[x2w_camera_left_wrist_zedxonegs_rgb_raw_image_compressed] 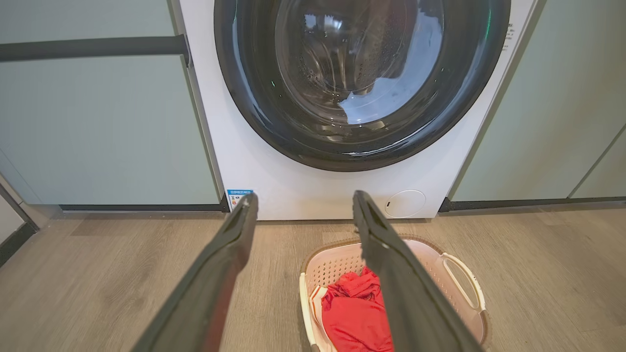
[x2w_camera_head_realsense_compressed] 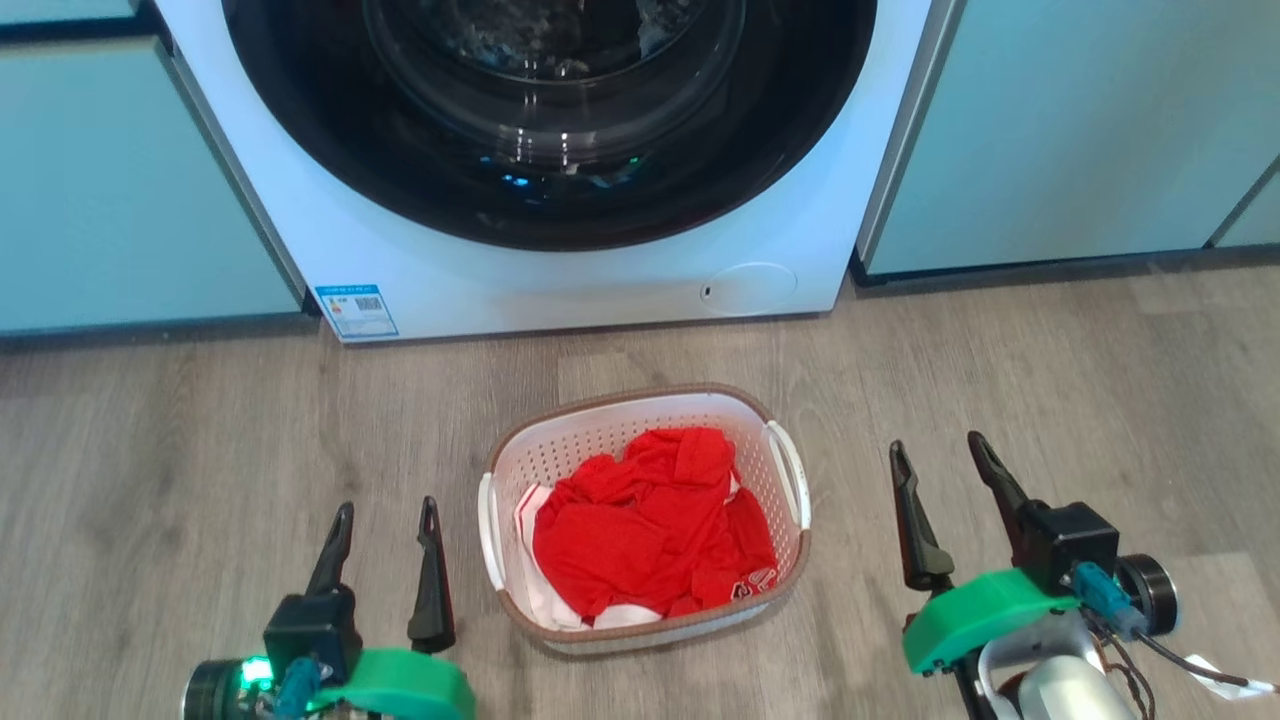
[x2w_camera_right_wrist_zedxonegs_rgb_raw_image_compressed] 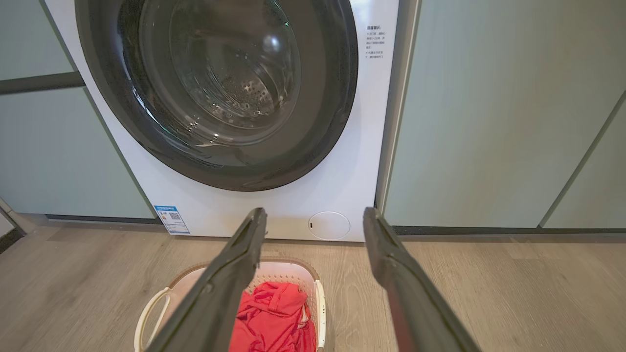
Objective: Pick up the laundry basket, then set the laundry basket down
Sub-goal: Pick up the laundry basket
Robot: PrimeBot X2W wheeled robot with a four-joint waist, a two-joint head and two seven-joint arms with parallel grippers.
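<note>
Basket [x2w_camera_head_realsense_compressed: 585,450] stands on the floor [x2w_camera_head_realsense_compressed: 200,450] in front of the washer [x2w_camera_head_realsense_compressed: 600,290], between the two grippers, with red clothing [x2w_camera_head_realsense_compressed: 650,530] inside. Left gripper [x2w_camera_head_realsense_compressed: 386,508]: fingers spread, empty, near the basket's left handle [x2w_camera_head_realsense_compressed: 487,530] but clear of it. Right gripper [x2w_camera_head_realsense_compressed: 936,444]: fingers spread, empty, standing off from the right handle [x2w_camera_head_realsense_compressed: 790,470]. No contact on either side. Assessment: the pick-up has not begun and the basket rests fully on the floor. Outstanding: bring the grippers to the handles or rim, close, lift, then set down. No part of the task is judged complete.
</note>
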